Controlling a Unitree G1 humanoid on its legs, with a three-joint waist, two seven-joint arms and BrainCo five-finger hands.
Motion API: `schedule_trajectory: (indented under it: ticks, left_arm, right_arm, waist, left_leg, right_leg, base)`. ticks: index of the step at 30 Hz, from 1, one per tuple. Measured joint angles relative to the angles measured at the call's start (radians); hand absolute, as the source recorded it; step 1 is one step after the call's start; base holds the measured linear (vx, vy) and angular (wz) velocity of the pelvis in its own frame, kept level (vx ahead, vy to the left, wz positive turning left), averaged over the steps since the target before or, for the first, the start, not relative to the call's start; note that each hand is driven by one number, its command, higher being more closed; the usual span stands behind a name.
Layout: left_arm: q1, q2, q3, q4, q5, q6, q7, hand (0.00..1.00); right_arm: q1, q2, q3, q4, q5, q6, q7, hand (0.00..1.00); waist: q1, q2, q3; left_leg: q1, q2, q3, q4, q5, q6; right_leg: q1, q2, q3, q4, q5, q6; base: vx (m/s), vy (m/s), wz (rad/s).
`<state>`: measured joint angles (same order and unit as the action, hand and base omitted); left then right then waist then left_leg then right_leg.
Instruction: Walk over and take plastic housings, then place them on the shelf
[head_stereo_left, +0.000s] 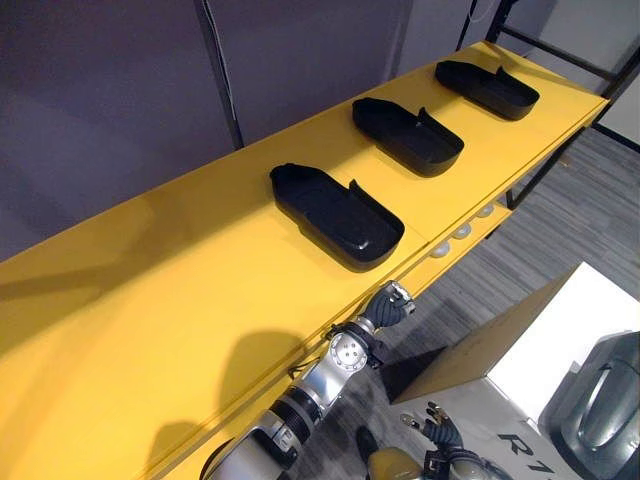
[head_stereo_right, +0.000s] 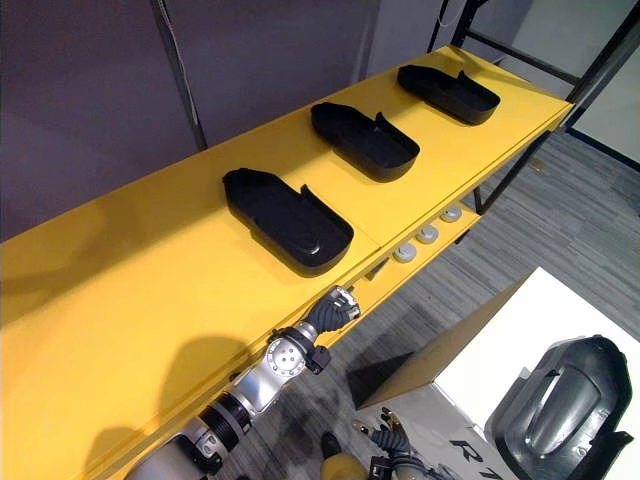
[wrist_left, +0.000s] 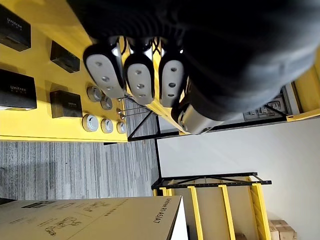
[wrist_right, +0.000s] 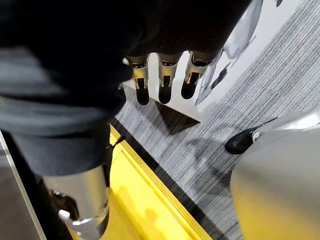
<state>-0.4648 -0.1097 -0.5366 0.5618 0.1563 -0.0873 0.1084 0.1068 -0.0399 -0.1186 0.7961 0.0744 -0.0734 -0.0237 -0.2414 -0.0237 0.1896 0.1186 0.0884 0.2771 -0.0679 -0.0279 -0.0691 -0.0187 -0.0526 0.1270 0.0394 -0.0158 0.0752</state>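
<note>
Three black plastic housings lie in a row on the yellow shelf top (head_stereo_left: 150, 290): the nearest (head_stereo_left: 340, 215), the middle one (head_stereo_left: 408, 135) and the far one (head_stereo_left: 488, 88). My left hand (head_stereo_left: 392, 303) hangs just below the shelf's front edge, under the nearest housing, touching none of them. Its fingers (wrist_left: 140, 75) are curled and hold nothing. Low by my side, over the grey carpet, is my right hand (head_stereo_left: 440, 432). Its fingers (wrist_right: 165, 82) hang relaxed and empty.
A cardboard box with a white top (head_stereo_left: 545, 340) stands on the floor at the right, with a dark grey moulded shell (head_stereo_right: 560, 410) on it. Small round silver parts (head_stereo_right: 427, 234) and black boxes (wrist_left: 17, 90) sit on the lower shelf. A grey partition (head_stereo_left: 120, 90) backs the shelf.
</note>
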Motion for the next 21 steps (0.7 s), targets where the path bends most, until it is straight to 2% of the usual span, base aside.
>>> schedule_trajectory:
  ticks: [3,10,14,21]
  left_arm:
    - [0.0,-0.002,0.001,0.0,-0.017,0.0,0.008,1.0]
    - [0.005,-0.001,0.022,-0.002,-0.257,-0.038,0.0,1.0]
    - [0.014,0.005,0.022,-0.014,-0.314,-0.052,-0.01,1.0]
    - [0.033,0.033,0.054,-0.076,-0.319,-0.086,-0.002,1.0]
  right_arm:
    - [0.004,-0.001,0.0,0.0,0.0,-0.01,-0.003,0.0]
    - [0.01,-0.005,0.001,0.0,0.0,-0.011,-0.006,0.0]
    - [0.013,-0.007,0.002,0.003,0.0,-0.011,-0.006,0.0]
    - [0.028,-0.02,0.004,0.007,-0.001,-0.011,-0.006,0.0]
  waist:
    - [0.0,0.0,0.0]
    - [-0.002,0.0,0.0]
    - [-0.002,0.001,0.0]
    - [0.0,0.005,-0.003]
  left_leg:
    - [0.0,0.004,0.001,-0.001,0.001,-0.002]
    - [0.002,0.007,0.004,0.0,0.001,-0.004]
    - [0.002,0.007,0.005,0.001,0.0,-0.005]
    - [0.001,0.003,0.004,0.005,-0.001,-0.005]
  right_leg:
    - [-0.001,0.004,0.0,0.0,0.0,0.0]
    - [-0.001,0.008,0.003,0.001,0.001,-0.001]
    - [-0.002,0.008,0.004,0.001,0.001,-0.001]
    - [-0.001,0.008,0.004,0.002,0.001,-0.001]
  base:
    - [-0.01,-0.005,0.0]
    - [-0.01,0.0,-0.01]
    - [0.0,0.0,0.0]
    - [0.0,0.0,0.0]
